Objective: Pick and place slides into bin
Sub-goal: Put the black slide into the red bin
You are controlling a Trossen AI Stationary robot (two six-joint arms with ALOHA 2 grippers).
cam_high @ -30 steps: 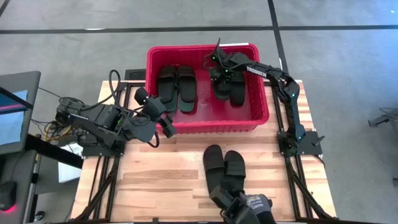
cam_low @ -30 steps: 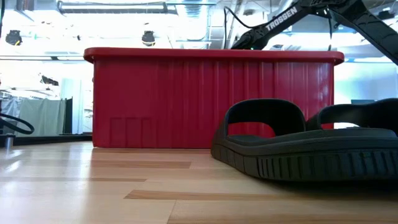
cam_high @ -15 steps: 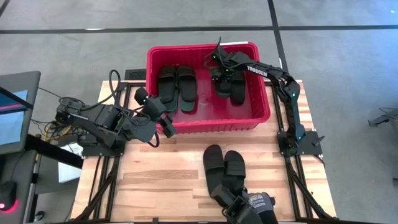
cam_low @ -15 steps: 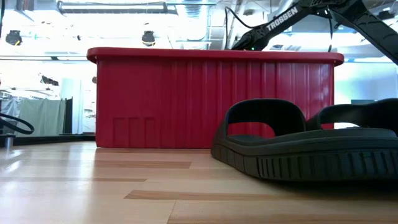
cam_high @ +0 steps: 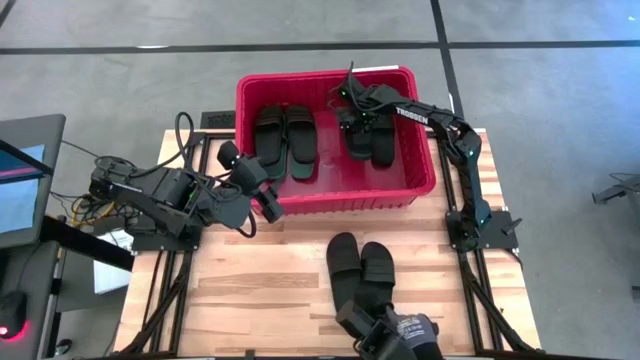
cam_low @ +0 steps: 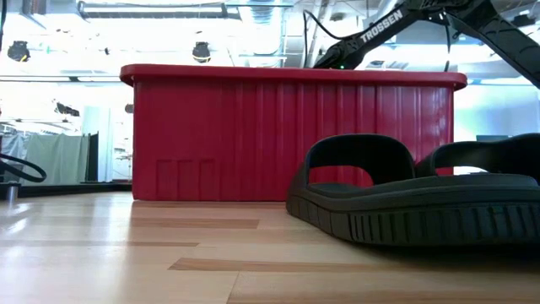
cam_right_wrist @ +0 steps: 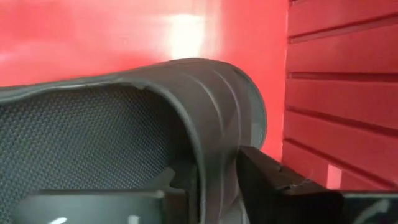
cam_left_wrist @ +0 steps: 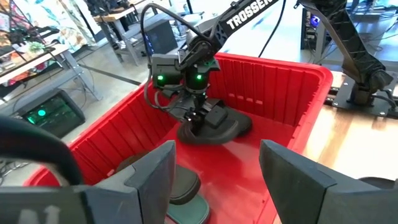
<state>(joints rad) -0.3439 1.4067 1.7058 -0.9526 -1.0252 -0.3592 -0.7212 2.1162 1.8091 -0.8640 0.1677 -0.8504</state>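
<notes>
Four black slides can be made out in the bin (cam_high: 250, 95), the large red basket at the far end of the wooden table (cam_high: 250, 290): one pair (cam_high: 284, 140) lying flat side by side on its left half, and another pair (cam_high: 368, 140) on its right half, one shoe partly across the other. Two more black slides (cam_high: 361, 268) sit on the table near its front edge, well apart from the bin. By my count that puts the job past halfway for what shows; green slides are visible under the black pair on the bin's left half, but I cannot say whether more remain.

Reaching in from the right side, the right gripper (cam_high: 357, 118) is down over the right-hand pair. In the right wrist view its fingers (cam_right_wrist: 273, 180) sit on either side of a slide's strap (cam_right_wrist: 211, 106); whether they are gripping it or letting go is not clear. It looks like the end of a placement.

Beside the bin's front left corner, the left gripper (cam_high: 262, 190) waits with its fingers part open and nothing between them.

Remaining, as I judge it: the pair on the table.
</notes>
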